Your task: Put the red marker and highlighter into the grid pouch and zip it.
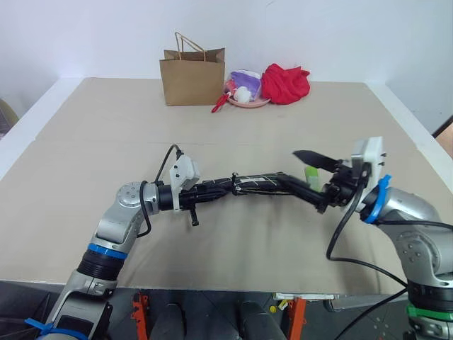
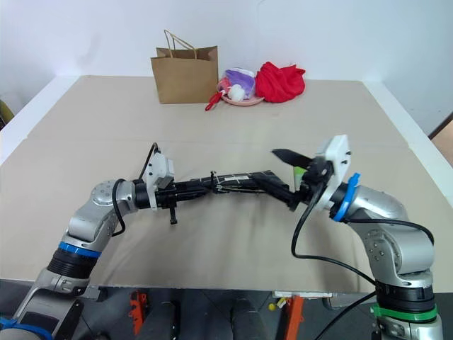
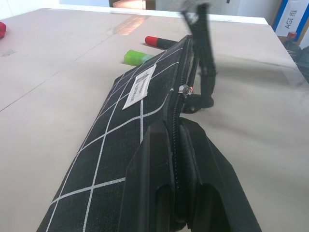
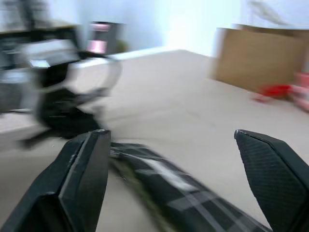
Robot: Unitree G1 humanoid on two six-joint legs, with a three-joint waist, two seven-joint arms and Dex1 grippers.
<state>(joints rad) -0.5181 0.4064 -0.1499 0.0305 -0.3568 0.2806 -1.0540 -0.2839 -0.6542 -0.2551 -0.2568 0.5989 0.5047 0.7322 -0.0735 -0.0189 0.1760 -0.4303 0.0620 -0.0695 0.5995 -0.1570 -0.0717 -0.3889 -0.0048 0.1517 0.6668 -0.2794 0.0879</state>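
Note:
The grid pouch (image 1: 258, 183), black with white lines and a white label (image 3: 140, 87), stretches level over the middle of the table. My left gripper (image 3: 176, 193) is shut on its left end at the zipper edge. My right gripper (image 1: 309, 182) stands wide open at the pouch's right end, and the pouch (image 4: 178, 191) runs between and below its fingers (image 4: 82, 179). I cannot tell whether they touch. The light green highlighter (image 3: 137, 58) and the red marker (image 3: 161, 42) lie on the table just behind the pouch's far end. The highlighter (image 1: 312, 174) peeks out by my right gripper.
A brown paper bag (image 1: 192, 74) stands at the table's far edge. Beside it are a pink plate (image 1: 248, 103) with small items and a red cloth (image 1: 285, 83). The table's side edges run left and right.

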